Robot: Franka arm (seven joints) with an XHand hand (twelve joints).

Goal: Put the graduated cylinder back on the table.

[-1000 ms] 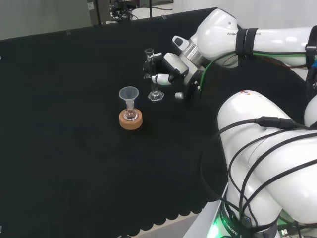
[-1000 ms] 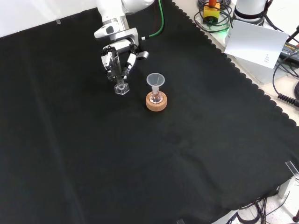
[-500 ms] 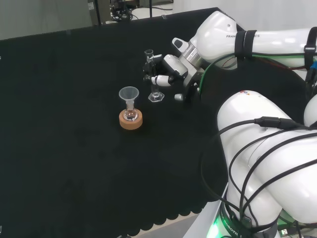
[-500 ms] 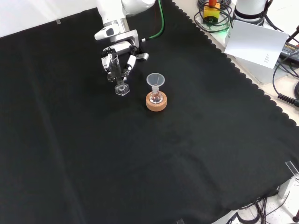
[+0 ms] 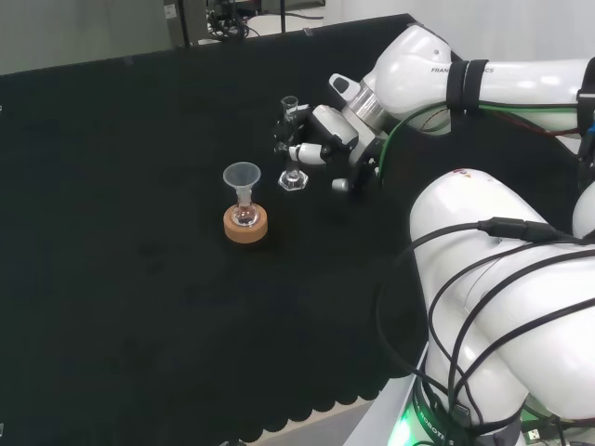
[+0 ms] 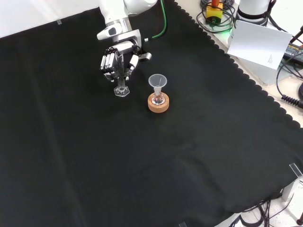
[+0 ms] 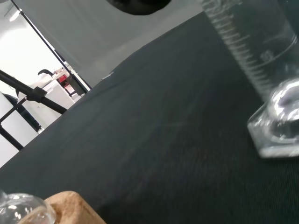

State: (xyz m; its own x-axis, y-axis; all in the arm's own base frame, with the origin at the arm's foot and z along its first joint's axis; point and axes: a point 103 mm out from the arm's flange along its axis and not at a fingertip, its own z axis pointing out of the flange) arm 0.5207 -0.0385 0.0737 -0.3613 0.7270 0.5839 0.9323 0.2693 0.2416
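The graduated cylinder (image 6: 120, 78) is seen standing on the black cloth (image 6: 142, 156), its base set down just below the hand (image 6: 115, 60). The fingers (image 6: 107, 62) are still around the tube, the funnel (image 6: 157, 82) near the hand's right in the front view.

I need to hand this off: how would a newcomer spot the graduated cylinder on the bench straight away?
In the front view, find the white robot arm at the top of the black cloth and follow it to its black and white hand. The slim clear glass graduated cylinder with a hexagonal foot stands at its fingers. Its neighbour, a clear funnel in a small flask, sits on a cork ring.
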